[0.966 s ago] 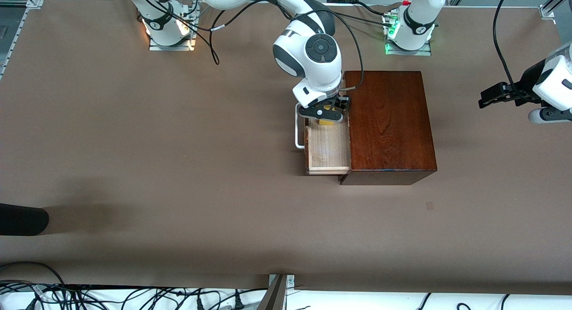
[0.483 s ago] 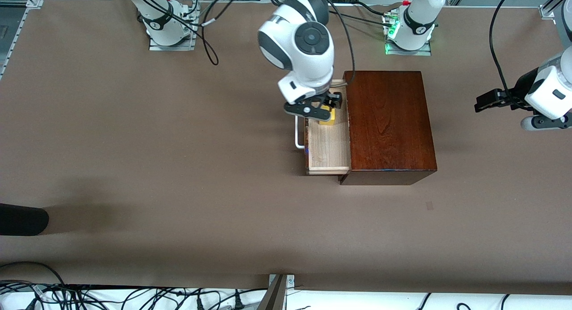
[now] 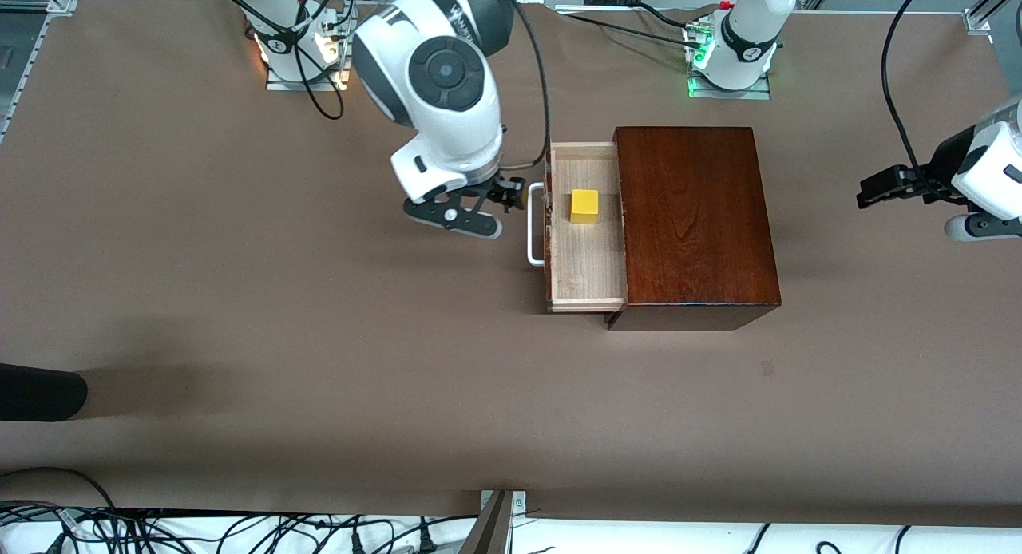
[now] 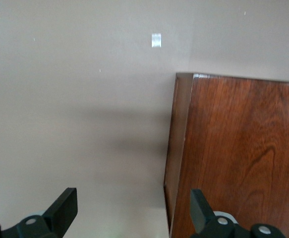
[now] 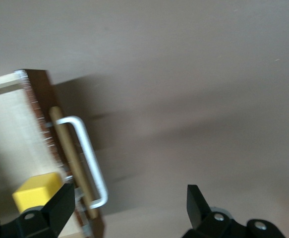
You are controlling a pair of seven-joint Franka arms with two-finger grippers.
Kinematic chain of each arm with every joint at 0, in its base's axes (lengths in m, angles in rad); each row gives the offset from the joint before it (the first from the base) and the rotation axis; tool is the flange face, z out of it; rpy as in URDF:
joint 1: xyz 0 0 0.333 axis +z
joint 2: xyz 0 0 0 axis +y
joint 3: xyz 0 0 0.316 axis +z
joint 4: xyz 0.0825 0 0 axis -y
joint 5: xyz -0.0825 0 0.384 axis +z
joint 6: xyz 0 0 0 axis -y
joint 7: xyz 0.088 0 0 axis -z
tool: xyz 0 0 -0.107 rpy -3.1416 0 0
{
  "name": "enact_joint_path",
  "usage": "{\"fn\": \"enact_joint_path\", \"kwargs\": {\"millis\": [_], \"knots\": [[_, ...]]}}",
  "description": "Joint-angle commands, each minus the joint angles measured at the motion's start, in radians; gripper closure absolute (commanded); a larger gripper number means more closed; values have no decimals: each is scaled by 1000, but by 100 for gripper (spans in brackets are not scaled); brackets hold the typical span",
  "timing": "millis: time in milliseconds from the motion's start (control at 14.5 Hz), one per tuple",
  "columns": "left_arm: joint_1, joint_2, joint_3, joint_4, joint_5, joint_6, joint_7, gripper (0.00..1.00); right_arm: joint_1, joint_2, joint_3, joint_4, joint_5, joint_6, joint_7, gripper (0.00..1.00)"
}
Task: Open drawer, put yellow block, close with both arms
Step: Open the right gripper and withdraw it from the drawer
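Right claw [image 3: 487,215] spread beside handle [image 3: 535,223]; yellow block [image 3: 584,206] in drawer [image 3: 585,278]; left claw [image 4: 133,208] spread, apparently over box [image 4: 238,158] edge.

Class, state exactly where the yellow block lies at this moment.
The yellow block lies in the open drawer, toward the tray's end farther from the front camera, beside the wooden box; nothing grips it.
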Motion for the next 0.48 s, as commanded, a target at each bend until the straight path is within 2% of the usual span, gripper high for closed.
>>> {"fn": "enact_joint_path", "kwargs": {"millis": [0, 207, 414], "knots": [[6, 11, -2, 32, -17, -66, 7, 0, 8, -160, -69, -225, 4, 36, -111, 0], [-7, 13, -23, 41, -23, -65, -10, 0, 8, -252, -171, -319, 13, 23, -250, 0], [-28, 26, -110, 94, -18, -81, -120, 0, 8, -315, -272, -376, 16, 19, -394, 0]]}}
